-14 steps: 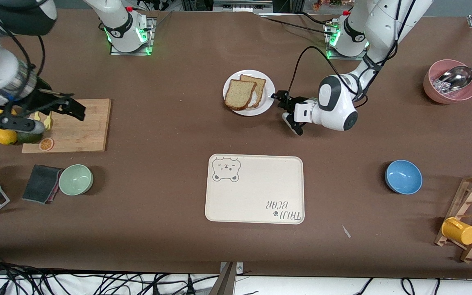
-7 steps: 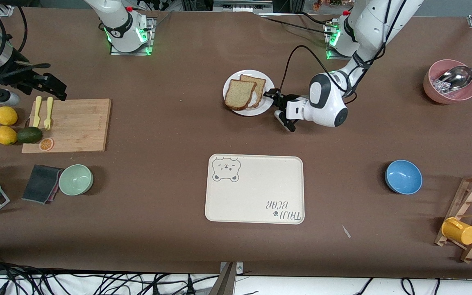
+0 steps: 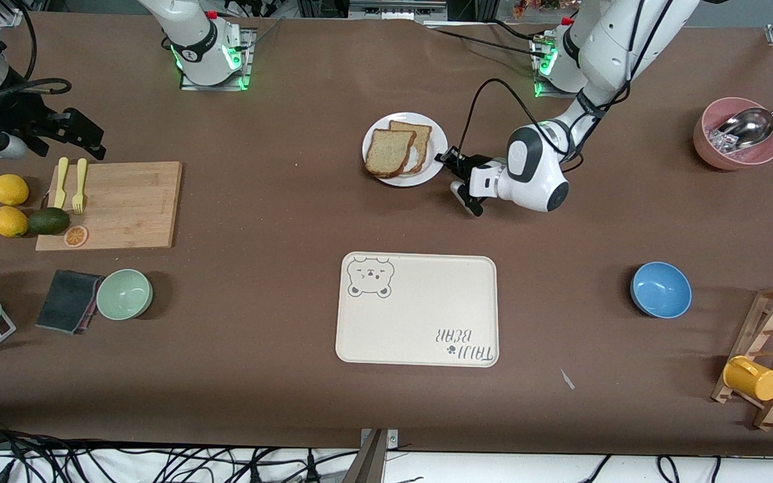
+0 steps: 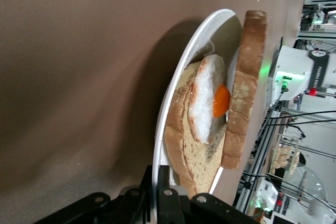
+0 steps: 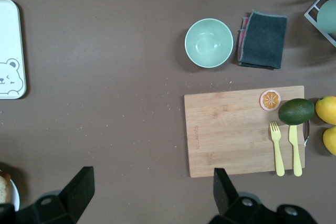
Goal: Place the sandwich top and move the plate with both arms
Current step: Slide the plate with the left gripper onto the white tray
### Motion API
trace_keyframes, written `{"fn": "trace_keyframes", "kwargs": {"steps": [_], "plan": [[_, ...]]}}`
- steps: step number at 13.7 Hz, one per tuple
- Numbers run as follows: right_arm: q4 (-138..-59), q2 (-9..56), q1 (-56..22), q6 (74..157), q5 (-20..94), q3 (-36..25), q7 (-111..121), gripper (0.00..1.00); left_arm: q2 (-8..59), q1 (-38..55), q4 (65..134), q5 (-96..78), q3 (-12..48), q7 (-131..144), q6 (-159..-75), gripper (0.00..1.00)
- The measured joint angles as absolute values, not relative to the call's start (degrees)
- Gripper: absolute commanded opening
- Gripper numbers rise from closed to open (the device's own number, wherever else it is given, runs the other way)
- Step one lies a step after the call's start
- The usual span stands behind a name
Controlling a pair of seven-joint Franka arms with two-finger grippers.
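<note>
The white plate (image 3: pixel 435 168) sits mid-table toward the robots' bases. On it the sandwich top (image 3: pixel 390 152) leans half over the slice bearing a fried egg (image 3: pixel 420 137). My left gripper (image 3: pixel 445 159) is shut on the plate's rim at the edge toward the left arm's end. In the left wrist view its fingers (image 4: pixel 167 182) pinch the rim (image 4: pixel 178 93), with the egg slice (image 4: pixel 207 103) and the sandwich top (image 4: pixel 247 93) past them. My right gripper (image 3: pixel 81 133) is open and empty, up over the table beside the cutting board; in the right wrist view (image 5: pixel 152 190) its jaws stand wide.
A cream bear-print tray (image 3: pixel 420 315) lies nearer the camera than the plate. A wooden cutting board (image 3: pixel 125 201) with yellow cutlery, lemons, an avocado and a green bowl (image 3: pixel 124 294) are at the right arm's end. A blue bowl (image 3: pixel 660 289), pink bowl (image 3: pixel 735 144) and mug rack (image 3: pixel 762 355) are at the left arm's end.
My left gripper moved in from beside the plate and shut on its rim; the plate shifted slightly. My right arm drew away from over the cutting board toward the table's edge.
</note>
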State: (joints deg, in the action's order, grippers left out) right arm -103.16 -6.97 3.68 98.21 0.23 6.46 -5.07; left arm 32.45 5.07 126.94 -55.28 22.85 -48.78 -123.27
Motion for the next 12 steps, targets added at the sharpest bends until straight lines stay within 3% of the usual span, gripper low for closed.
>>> {"fn": "trace_keyframes", "kwargs": {"steps": [5,8,12], "plan": [[-103.3,-5.9,3.6,99.5,2.2,6.8,-4.5,1.0,32.4,-3.1,121.0,-55.3,22.6,-47.6,-115.4,0.0],[-103.3,-5.8,3.6,100.0,2.7,6.9,-4.5,1.0,33.6,-3.2,111.5,-55.3,22.6,-39.0,-115.2,0.0],[-103.3,-5.6,3.6,100.5,2.7,7.0,-4.5,1.0,40.4,-2.9,97.0,-55.3,21.6,-31.9,-115.3,0.0]]}}
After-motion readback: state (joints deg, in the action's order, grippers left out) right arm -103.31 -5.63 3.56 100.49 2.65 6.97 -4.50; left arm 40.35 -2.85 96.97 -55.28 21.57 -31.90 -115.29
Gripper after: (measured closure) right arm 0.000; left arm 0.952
